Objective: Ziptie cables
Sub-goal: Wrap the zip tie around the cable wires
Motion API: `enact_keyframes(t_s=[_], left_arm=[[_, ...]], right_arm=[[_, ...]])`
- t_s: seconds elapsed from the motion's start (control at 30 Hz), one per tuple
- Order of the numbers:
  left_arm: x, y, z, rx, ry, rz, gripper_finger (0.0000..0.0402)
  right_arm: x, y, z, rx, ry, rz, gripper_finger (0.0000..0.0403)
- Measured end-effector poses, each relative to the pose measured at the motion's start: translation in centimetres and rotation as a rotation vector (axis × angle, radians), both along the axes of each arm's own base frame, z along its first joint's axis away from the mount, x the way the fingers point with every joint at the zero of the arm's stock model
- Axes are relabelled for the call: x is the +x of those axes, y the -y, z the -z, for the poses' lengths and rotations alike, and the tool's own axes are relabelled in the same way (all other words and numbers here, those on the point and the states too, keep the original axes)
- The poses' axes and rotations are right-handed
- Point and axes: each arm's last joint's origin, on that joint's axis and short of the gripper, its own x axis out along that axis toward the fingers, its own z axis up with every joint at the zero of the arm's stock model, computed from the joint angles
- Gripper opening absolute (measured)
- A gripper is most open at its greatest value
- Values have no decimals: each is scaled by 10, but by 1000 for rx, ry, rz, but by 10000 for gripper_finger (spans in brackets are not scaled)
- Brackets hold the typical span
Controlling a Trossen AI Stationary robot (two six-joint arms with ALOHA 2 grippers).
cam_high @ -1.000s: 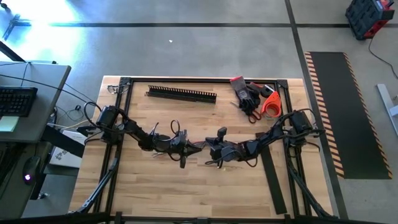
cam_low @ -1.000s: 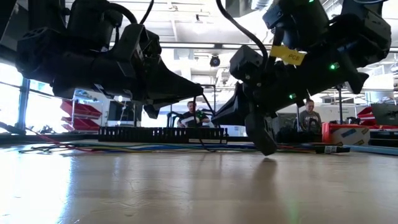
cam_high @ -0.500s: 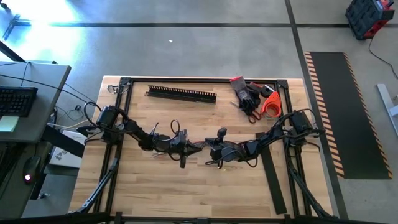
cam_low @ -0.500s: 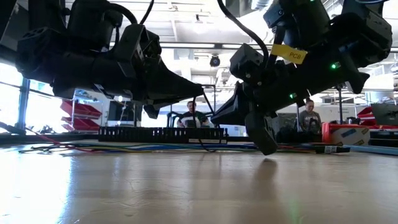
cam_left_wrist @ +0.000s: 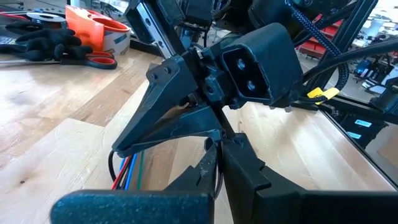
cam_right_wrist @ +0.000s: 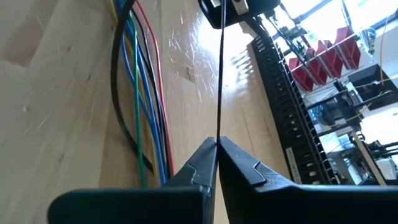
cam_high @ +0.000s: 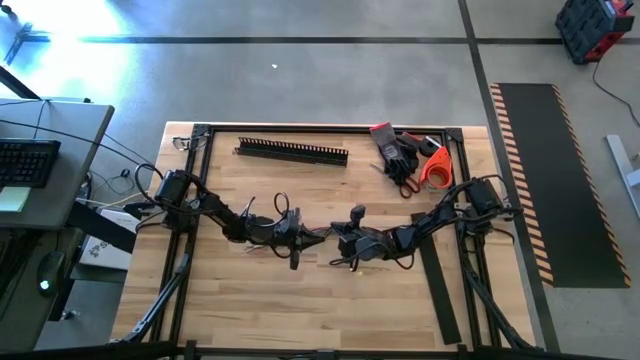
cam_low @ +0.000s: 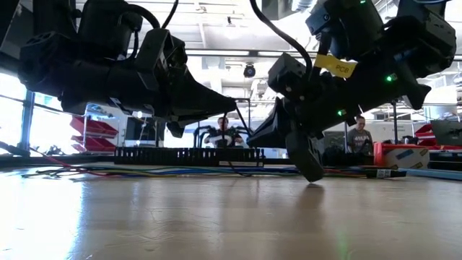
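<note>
Both end effectors meet mid-desk over the cables

High view: left end effector (cam_high: 312, 237) and right end effector (cam_high: 335, 238) nearly touch above the wooden desk (cam_high: 300, 300). Right wrist view: its fingers pinch a thin black ziptie (cam_right_wrist: 220, 74); coloured cables (cam_right_wrist: 140, 106) lie just beside, seemingly not yet cinched. Left's fingers: cannot tell.

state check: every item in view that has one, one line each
cables: coloured wires lying flat on the table, unbundled, black loop around them
zip tie: thin black strand, taut, pinched in right claw, running to left claw
right claw: shut on zip tie, low at table centre
left claw: shut on zip tie, facing right claw
slotted duct: lying flat at far edge, untouched
scissors: closed, beside black gloves
</note>
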Motion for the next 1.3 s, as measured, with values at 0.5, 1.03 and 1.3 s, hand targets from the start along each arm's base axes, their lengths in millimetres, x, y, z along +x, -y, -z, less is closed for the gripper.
enact_keyframes(t_s=[0.5,1.03,1.3], left_arm=[[0,0,0,2,1,-13,0],[0,-1,0,5,2,-44,0],[-2,3,0,14,6,-91,0]], right_arm=[[-1,-1,1,29,7,14,0],[-4,-3,3,72,20,58,0],[-5,-1,5,106,32,107,0]])
